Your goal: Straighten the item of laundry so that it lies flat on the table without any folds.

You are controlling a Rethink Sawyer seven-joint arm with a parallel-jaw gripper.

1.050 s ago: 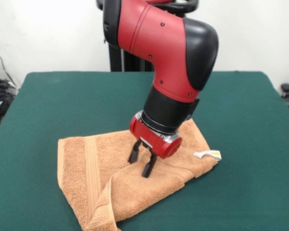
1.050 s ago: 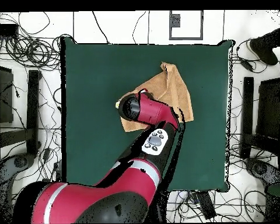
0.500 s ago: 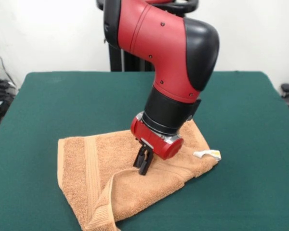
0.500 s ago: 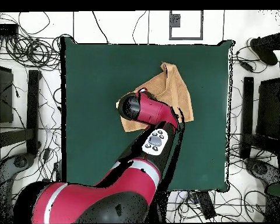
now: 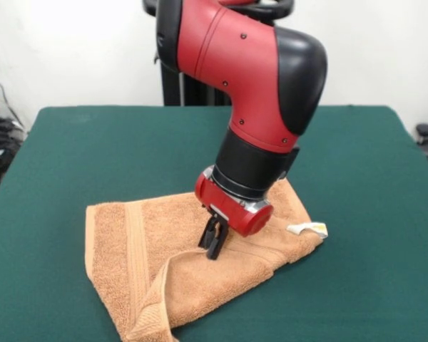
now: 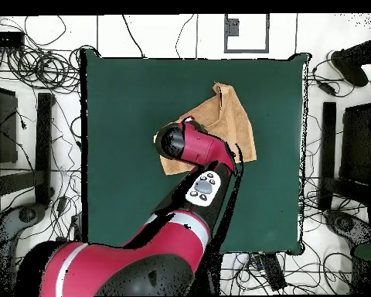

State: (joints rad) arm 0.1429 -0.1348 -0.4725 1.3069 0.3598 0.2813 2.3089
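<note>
One folded towel (image 5: 192,263) on table (image 5: 71,149), middle hidden overhead by arm (image 6: 196,155); gripper (image 5: 213,244) fingers pressed together, pinching towel fold.

Glossy red arm (image 5: 232,53), black elbow cap, black wrist collar, small dark screws (several), dark fingers (image 5: 212,241)

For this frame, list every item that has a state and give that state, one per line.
towel: lying on the table, not flat; one corner folded over toward the middle, forming a raised ridge.
white tag: sticking out past the towel's edge, resting on the table.
gripper: fingers shut, pinching the towel's folded layer at its edge.
table: green top, bearing the towel.
</note>
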